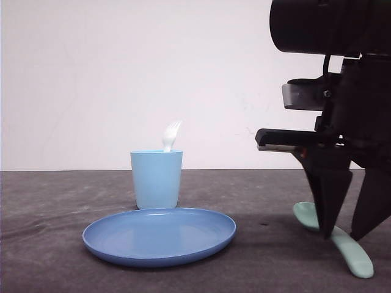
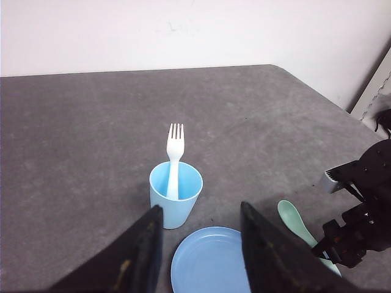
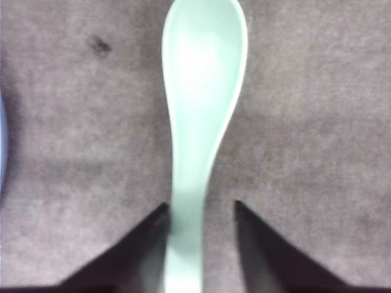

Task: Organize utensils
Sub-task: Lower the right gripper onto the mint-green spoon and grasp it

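Nearest my front camera, the mint-green spoon (image 1: 342,241) lies flat on the grey tabletop (image 1: 49,201) toward its right edge, handle end pointing at the near edge and bowl farther back. From here I see the right gripper (image 1: 352,235) lowered over it, its two dark fingers spread and straddling the handle, tips at or just above the tabletop. On the right wrist feed the spoon (image 3: 201,122) runs up between the fingers (image 3: 131,250); one finger sits right against the handle and the other stands slightly apart from it, so I read the pincer as released, not clamped on anything.

Toward the middle of the tabletop's near edge sits the blue round plate (image 1: 159,236), with nothing on it. Just behind the plate stands the light blue cup (image 1: 156,179), upright. Inside it the white fork (image 1: 170,135) leans handle down, tines sticking up above the rim.

On the left wrist feed I see the left gripper (image 2: 198,253) held above the plate (image 2: 208,262) and cup (image 2: 175,194), jaws apart and grasping nothing. That feed shows the fork (image 2: 175,152) resting against the cup's far rim, and the spoon (image 2: 293,223) well off to the side, beside the right arm (image 2: 360,213).
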{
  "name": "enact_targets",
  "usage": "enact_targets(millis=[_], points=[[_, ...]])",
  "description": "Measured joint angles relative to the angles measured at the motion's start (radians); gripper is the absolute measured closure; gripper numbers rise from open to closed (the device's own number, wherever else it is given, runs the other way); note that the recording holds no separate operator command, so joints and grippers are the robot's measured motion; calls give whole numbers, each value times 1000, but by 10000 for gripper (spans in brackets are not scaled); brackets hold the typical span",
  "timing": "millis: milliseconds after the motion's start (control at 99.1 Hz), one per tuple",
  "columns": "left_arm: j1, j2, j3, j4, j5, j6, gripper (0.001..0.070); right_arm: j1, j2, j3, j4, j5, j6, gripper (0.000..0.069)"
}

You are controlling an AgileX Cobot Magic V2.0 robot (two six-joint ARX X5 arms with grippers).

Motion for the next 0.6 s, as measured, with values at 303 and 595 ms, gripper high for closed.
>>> enact_targets(millis=[303,595], points=[[0,0,0,0,0,0,479,0,0,0,2,0,3,615],[0,0,0,0,12,-1,479,0,0,3,-1,19,2,620]])
